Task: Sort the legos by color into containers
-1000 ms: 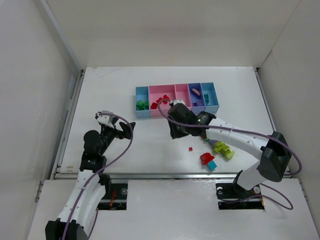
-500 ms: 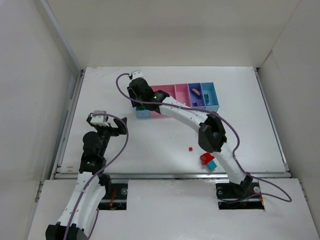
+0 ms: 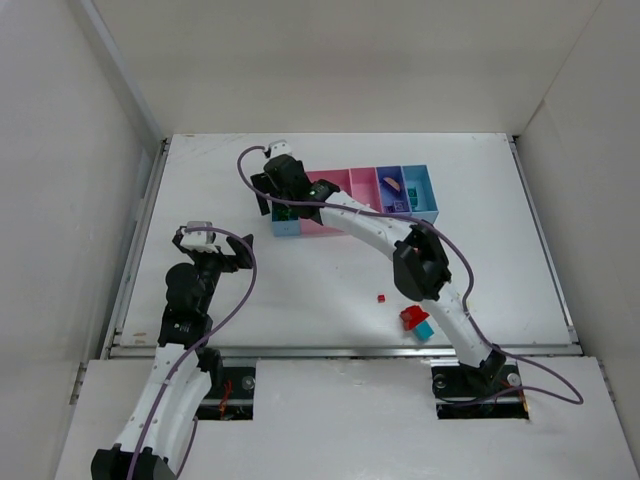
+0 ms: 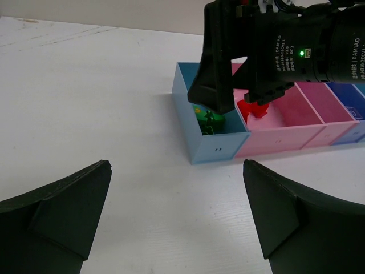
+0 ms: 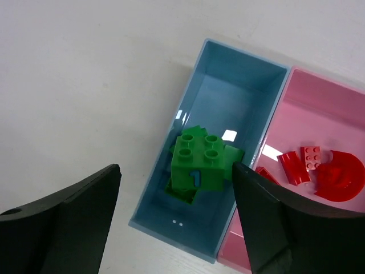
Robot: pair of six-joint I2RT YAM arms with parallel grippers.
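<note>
Right gripper [image 5: 175, 167]: jaws apart, gripping nothing, hanging over leftmost light blue bin [image 5: 251, 97]. Directly below: green brick [image 5: 199, 162] marked 1, lying on other green pieces in that bin, clear of both fingers. Next door: red pieces [image 5: 319, 171] in wide pink bin [image 5: 325, 108]. Left gripper [image 4: 177, 165]: wide apart, empty, above table [image 4: 85, 85], well apart from bins. Loose on table nearer the arm bases: small red piece [image 3: 381, 298], red brick [image 3: 411, 317], teal brick [image 3: 425, 330].
</note>
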